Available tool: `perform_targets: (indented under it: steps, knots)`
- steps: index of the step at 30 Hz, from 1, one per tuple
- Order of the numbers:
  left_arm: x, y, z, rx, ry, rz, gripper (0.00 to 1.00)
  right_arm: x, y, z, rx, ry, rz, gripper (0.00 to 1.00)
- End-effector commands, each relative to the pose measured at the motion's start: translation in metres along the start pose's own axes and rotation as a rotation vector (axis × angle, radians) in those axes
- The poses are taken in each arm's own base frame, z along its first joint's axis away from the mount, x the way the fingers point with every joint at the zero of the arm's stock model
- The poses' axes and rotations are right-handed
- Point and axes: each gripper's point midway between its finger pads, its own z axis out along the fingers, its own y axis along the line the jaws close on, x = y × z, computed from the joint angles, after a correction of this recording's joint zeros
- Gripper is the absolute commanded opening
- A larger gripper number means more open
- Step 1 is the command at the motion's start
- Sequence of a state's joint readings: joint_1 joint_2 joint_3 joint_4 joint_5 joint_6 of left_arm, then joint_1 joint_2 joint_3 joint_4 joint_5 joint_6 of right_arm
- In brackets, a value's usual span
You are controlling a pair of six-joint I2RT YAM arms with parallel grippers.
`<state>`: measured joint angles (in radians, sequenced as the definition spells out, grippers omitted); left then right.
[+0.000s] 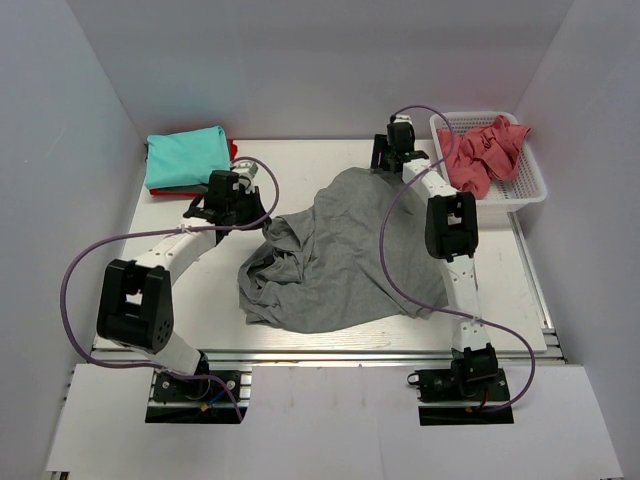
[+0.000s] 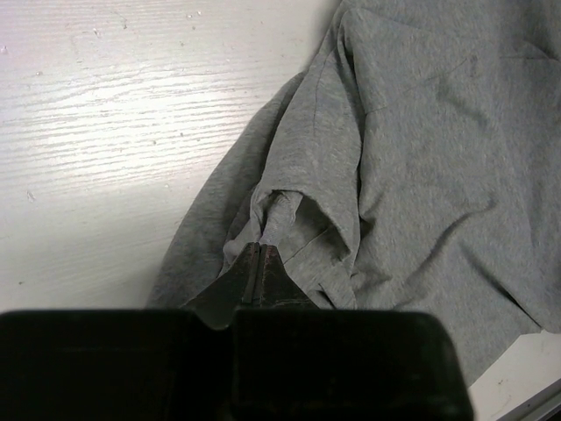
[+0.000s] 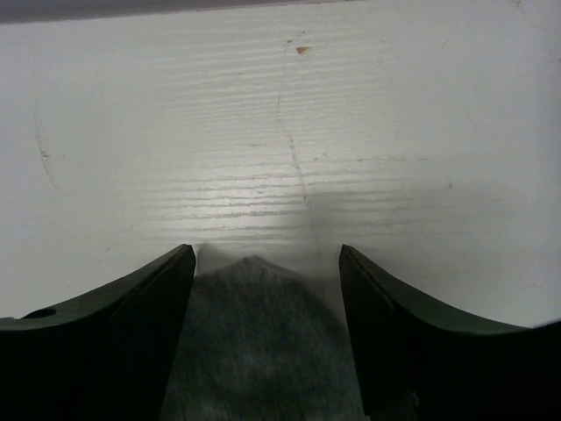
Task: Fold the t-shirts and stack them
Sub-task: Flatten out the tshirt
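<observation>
Top external: pink cloth [image 1: 485, 150] in basket [image 1: 522, 200]

No text, label, brand name, number or sign can be read in any of the three views. The grey t-shirt [image 1: 340, 250], at the centre of the top view, shows plain cloth, and any mark on it is too small to read.
</observation>
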<state>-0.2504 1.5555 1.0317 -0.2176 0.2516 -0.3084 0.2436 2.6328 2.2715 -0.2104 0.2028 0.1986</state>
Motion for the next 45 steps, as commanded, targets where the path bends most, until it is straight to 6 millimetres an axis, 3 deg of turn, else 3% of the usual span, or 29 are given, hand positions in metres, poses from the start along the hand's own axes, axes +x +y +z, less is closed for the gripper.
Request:
perform_targets:
  steps: [1, 5, 8, 9, 11, 14, 15, 16, 17, 18, 19, 20, 22, 23, 24, 25, 26, 27, 28, 32, 33, 35, 37, 38, 39, 41, 43, 45]
  knots:
    - [-0.011, -0.008, -0.017, 0.006, -0.045, 0.004, 0.00, -0.002, 0.007, -0.004, -0.016, 0.017, -0.014, 0.72]
    - [-0.011, -0.005, -0.016, -0.006, -0.049, 0.004, 0.00, 0.028, 0.000, -0.014, 0.016, 0.121, -0.045, 0.48]
    - [-0.014, -0.005, -0.019, -0.012, -0.060, 0.005, 0.00, 0.024, 0.004, -0.028, 0.002, 0.141, -0.059, 0.19]
    - [-0.015, -0.004, -0.019, -0.022, -0.064, 0.005, 0.00, 0.013, 0.007, -0.036, -0.001, 0.121, -0.054, 0.00]
    - [-0.015, -0.002, -0.019, -0.031, -0.067, 0.005, 0.00, -0.001, 0.006, -0.049, 0.018, 0.081, -0.068, 0.00]
    - [-0.035, -0.004, -0.023, -0.034, -0.111, 0.008, 0.00, -0.030, 0.008, -0.059, 0.019, -0.015, -0.084, 0.00]
    - [-0.041, -0.004, -0.025, -0.041, -0.126, 0.020, 0.00, -0.059, 0.009, -0.081, 0.018, -0.075, -0.081, 0.00]
    - [-0.058, -0.007, -0.031, -0.046, -0.169, 0.027, 0.00, -0.070, 0.006, -0.089, 0.042, -0.109, -0.082, 0.00]
    - [-0.065, -0.007, -0.033, -0.055, -0.186, 0.029, 0.00, -0.103, 0.007, -0.109, 0.035, -0.213, -0.077, 0.00]
    - [-0.076, -0.011, -0.039, -0.066, -0.220, 0.046, 0.00, -0.114, 0.004, -0.127, 0.037, -0.251, -0.074, 0.00]
    - [-0.086, -0.017, -0.046, -0.056, -0.254, 0.053, 0.00, -0.140, 0.000, -0.154, 0.048, -0.324, -0.070, 0.00]
    - [-0.089, -0.016, -0.049, -0.063, -0.266, 0.064, 0.00, -0.136, -0.002, -0.156, 0.047, -0.366, -0.066, 0.00]
    - [-0.108, -0.027, -0.067, -0.040, -0.339, 0.078, 0.00, -0.183, -0.005, -0.214, 0.049, -0.525, -0.050, 0.00]
    - [-0.111, -0.029, -0.072, -0.037, -0.352, 0.090, 0.00, -0.167, -0.012, -0.210, 0.063, -0.507, -0.050, 0.00]
    - [-0.118, -0.030, -0.079, -0.042, -0.382, 0.092, 0.00, -0.169, -0.014, -0.218, 0.067, -0.520, -0.043, 0.00]
    - [-0.119, -0.033, -0.089, -0.036, -0.403, 0.096, 0.00, -0.187, -0.016, -0.248, 0.065, -0.577, -0.014, 0.00]
    - [-0.125, -0.032, -0.095, -0.052, -0.433, 0.105, 0.00, -0.170, -0.020, -0.244, 0.068, -0.549, -0.027, 0.00]
    - [-0.128, -0.032, -0.101, -0.059, -0.450, 0.104, 0.00, -0.176, -0.020, -0.252, 0.061, -0.587, -0.018, 0.00]
    - [-0.135, -0.034, -0.109, -0.067, -0.477, 0.116, 0.00, -0.183, -0.021, -0.277, 0.060, -0.632, -0.014, 0.00]
    - [-0.170, -0.038, -0.156, -0.130, -0.621, 0.126, 0.00, -0.220, -0.036, -0.340, 0.104, -0.787, 0.010, 0.00]
    - [-0.178, -0.042, -0.174, -0.129, -0.674, 0.139, 0.00, -0.226, -0.039, -0.350, 0.120, -0.811, -0.022, 0.00]
    - [-0.191, -0.049, -0.199, -0.126, -0.754, 0.148, 0.00, -0.245, -0.044, -0.395, 0.127, -0.909, -0.017, 0.00]
    - [-0.206, -0.059, -0.236, -0.127, -0.855, 0.181, 0.00, -0.252, -0.045, -0.417, 0.125, -0.950, -0.026, 0.00]
    - [-0.213, -0.066, -0.252, -0.115, -0.893, 0.183, 0.00, -0.261, -0.048, -0.451, 0.122, -1.007, -0.025, 0.00]
    - [-0.218, -0.069, -0.267, -0.120, -0.933, 0.197, 0.00, -0.263, -0.048, -0.461, 0.120, -1.023, -0.032, 0.00]
    - [-0.228, -0.081, -0.305, -0.103, -1.029, 0.224, 0.00, -0.270, -0.051, -0.506, 0.101, -1.099, -0.041, 0.00]
    - [-0.234, -0.093, -0.335, -0.080, -1.096, 0.253, 0.00, -0.269, -0.050, -0.532, 0.079, -1.136, -0.066, 0.00]
    - [-0.239, -0.106, -0.373, -0.053, -1.174, 0.271, 0.00, -0.267, -0.053, -0.573, 0.054, -1.187, -0.083, 0.00]
